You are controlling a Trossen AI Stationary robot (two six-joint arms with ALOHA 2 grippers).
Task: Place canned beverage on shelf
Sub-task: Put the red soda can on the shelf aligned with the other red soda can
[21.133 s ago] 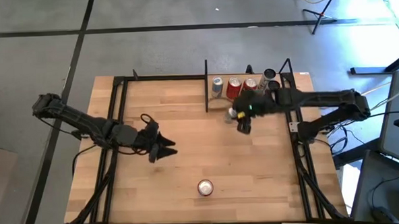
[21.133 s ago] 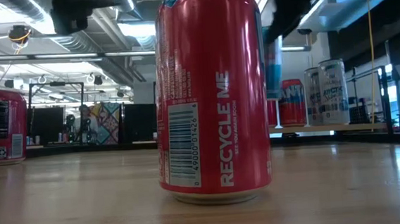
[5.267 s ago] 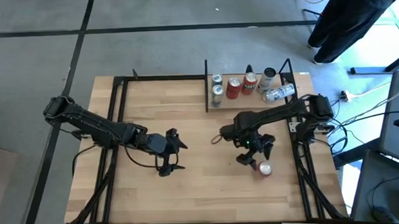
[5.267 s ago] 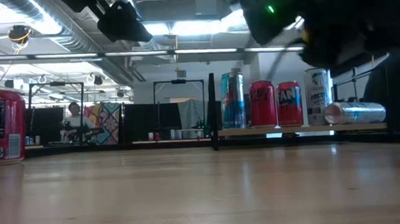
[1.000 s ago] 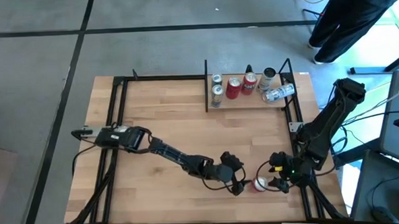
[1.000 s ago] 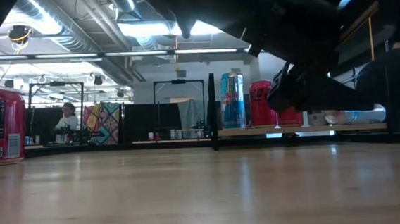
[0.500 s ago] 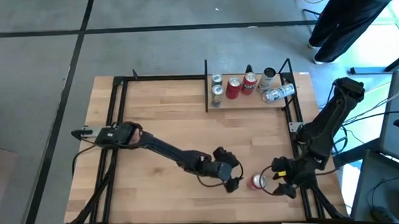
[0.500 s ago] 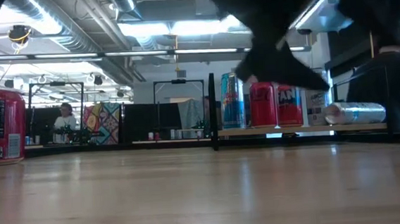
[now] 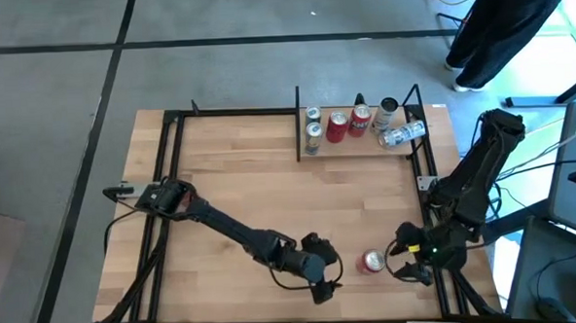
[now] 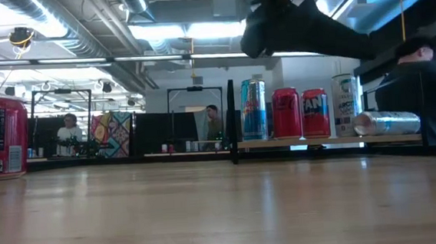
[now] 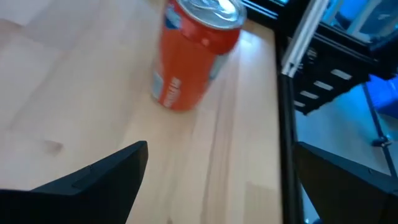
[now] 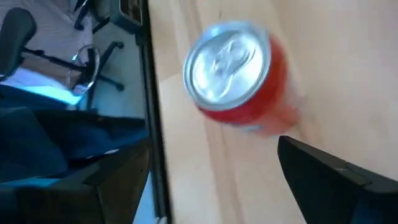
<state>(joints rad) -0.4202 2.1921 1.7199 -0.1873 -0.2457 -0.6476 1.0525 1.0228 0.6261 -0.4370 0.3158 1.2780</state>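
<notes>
- High view: red can [image 9: 373, 262] stands upright at lower right of frame, near the table's front-right edge, well apart from the shelf [image 9: 360, 144] at upper centre-right.
- Left gripper [image 9: 322, 289] sits just left of the can; fingers spread wide, holding nothing.
- Right gripper [image 9: 409, 266] sits just right of it, above the tabletop; fingers apart, empty.
- Can looks rigid, thin-walled, smooth, likely slippery; weight unknown. Best grip judged mid-body across the diameter, moderate squeeze.
</notes>
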